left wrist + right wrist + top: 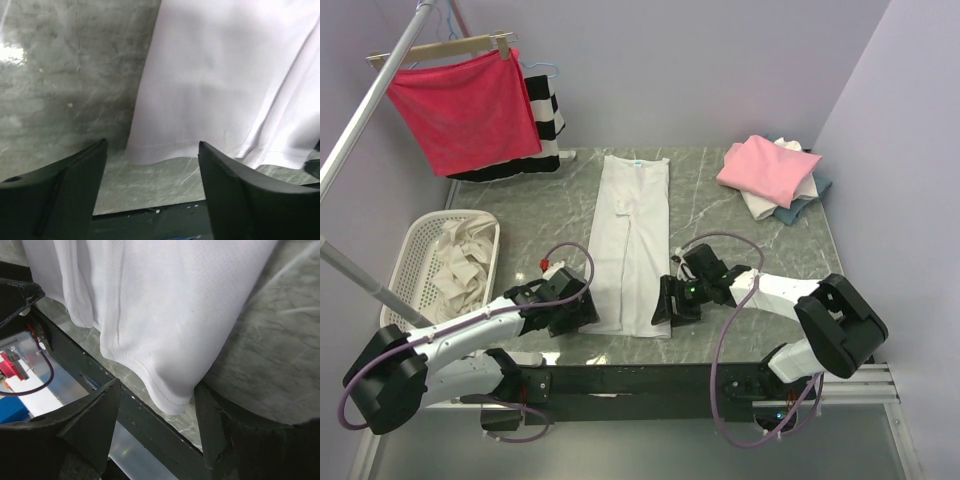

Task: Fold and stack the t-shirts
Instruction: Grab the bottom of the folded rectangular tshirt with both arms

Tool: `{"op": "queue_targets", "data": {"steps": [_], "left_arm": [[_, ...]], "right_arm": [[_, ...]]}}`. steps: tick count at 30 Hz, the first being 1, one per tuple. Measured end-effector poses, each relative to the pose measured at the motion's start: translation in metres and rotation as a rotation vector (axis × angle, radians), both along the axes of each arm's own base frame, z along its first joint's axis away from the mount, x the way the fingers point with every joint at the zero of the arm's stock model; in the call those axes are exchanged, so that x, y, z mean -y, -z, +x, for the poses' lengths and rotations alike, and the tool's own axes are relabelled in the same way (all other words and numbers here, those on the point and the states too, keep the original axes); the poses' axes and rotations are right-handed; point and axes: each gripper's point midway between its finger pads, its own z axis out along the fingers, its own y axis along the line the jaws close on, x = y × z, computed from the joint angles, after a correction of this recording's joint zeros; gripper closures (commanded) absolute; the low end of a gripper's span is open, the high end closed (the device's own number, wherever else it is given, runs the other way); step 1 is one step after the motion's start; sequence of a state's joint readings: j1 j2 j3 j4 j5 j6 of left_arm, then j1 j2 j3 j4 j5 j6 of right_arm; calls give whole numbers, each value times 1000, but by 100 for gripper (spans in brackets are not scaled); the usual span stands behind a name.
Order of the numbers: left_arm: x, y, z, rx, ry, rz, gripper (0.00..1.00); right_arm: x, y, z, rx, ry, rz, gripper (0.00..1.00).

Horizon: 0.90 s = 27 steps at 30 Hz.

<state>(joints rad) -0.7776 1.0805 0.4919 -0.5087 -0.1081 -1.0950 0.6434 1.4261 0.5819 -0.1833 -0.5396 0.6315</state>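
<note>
**Both pincers set at the bottom hem of the white t-shirt [632,240].**
The shirt lies as a narrow strip in the centre of the overhead view on the marble table [720,215], collar toward the top. The left pincer [152,150] stands wide open astride the hem's lower-left corner, its fingers clear of the cloth. The right pincer [157,390] is open around the lower-right corner, gripping nothing. A stack of folded t-shirts [772,175], pink uppermost, sits at upper right.

White t-shirt [165,315] corner between parted tool [157,385] jaws
</note>
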Motion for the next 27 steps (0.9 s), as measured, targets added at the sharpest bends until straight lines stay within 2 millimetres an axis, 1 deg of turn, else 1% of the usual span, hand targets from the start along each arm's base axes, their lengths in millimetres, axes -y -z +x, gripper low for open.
{"op": "queue_targets", "data": {"steps": [2, 3, 5, 6, 7, 8, 9, 11, 12, 13, 14, 15, 16, 17, 18, 19, 20, 21, 27], "left_arm": [[2, 0, 2, 16, -1, -11, 30], [3, 0, 4, 26, -1, -16, 34], [4, 0, 6, 38, -3, -26, 38], [6, 1, 8, 46, -2, -33, 43], [6, 1, 8, 51, -2, -37, 45], [8, 2, 10, 59, -1, -45, 48], [8, 2, 10, 64, -2, -51, 55], [10, 3, 12, 75, -3, -63, 61], [9, 5, 11, 78, -1, -64, 67], [9, 5, 11, 82, 0, -69, 70], [9, 6, 11, 86, 1, -72, 73], [9, 7, 10, 85, -2, -74, 81], [8, 7, 10, 87, 0, -78, 85], [8, 8, 9, 88, 1, -80, 89], [8, 8, 8, 86, 0, -83, 96], [7, 8, 7, 86, 3, -86, 99], [8, 8, 6, 86, 5, -91, 99], [8, 8, 5, 85, 7, -94, 99], [13, 7, -6, 68, 44, -106, 99]], "right_arm": [[-3, 1, -1, -6, -4, 5, 34], [-4, 1, -2, -8, -4, 6, 35], [-5, 1, -2, -10, -3, 7, 36], [-5, 1, -2, -11, -2, 6, 37], [-5, 2, -2, -13, 0, 5, 37], [-5, 2, -2, -17, 3, 5, 39], [-5, 2, -2, -21, 5, 5, 42], [-5, 3, -2, -24, 7, 3, 46], [-5, 4, -3, -27, 8, 1, 49], [-5, 5, -3, -31, 11, 0, 51], [-5, 5, -3, -32, 11, -1, 57], [-5, 6, -3, -35, 13, -2, 62], [-4, 8, -4, -35, 15, -5, 67], [-3, 9, -5, -38, 16, -9, 77], [-2, 11, -6, -42, 17, -14, 84], [-1, 13, -7, -44, 19, -22, 89], [0, 14, -7, -45, 19, -28, 98], [1, 16, -7, -45, 21, -36, 100], [6, 18, -8, -44, 24, -72, 100]]}}
